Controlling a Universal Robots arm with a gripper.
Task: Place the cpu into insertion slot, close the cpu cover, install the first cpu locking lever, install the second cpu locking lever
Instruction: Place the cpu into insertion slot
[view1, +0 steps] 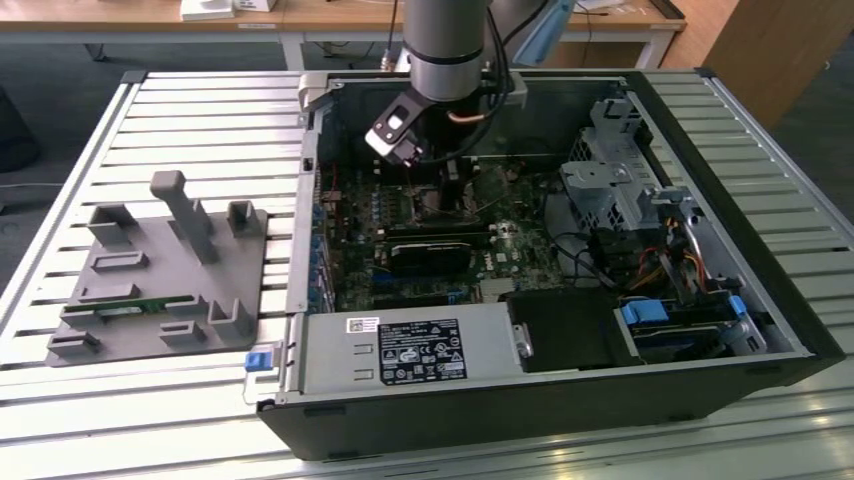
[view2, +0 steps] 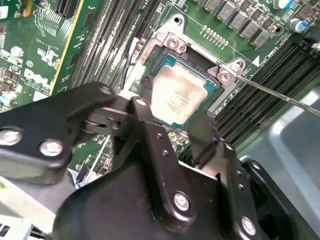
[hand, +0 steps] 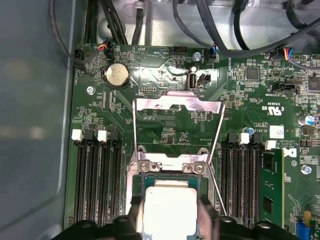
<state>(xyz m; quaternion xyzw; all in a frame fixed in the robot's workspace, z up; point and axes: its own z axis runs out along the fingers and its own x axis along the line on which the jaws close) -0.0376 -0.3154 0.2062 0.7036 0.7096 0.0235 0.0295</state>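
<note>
The black case (view1: 441, 430) lies open on top, its walls well clear of the arm. On the green board (hand: 240, 95), the cover (hand: 175, 104), one thin silver frame, stands tilted up off the slot (view2: 200, 57). The cpu (hand: 170, 200), square and matte silver, lies flat in the slot. The gripper (hand: 171, 227) holds its two black fingers (view2: 147, 130) a chip's width apart, not yet pressing the cpu's opposite edges.

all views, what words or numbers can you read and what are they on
white label on the power supply: print too small to read
cpu face: faint marking, unreadable
green circuit board: white "UL" mark, other lettering too small to read
</note>
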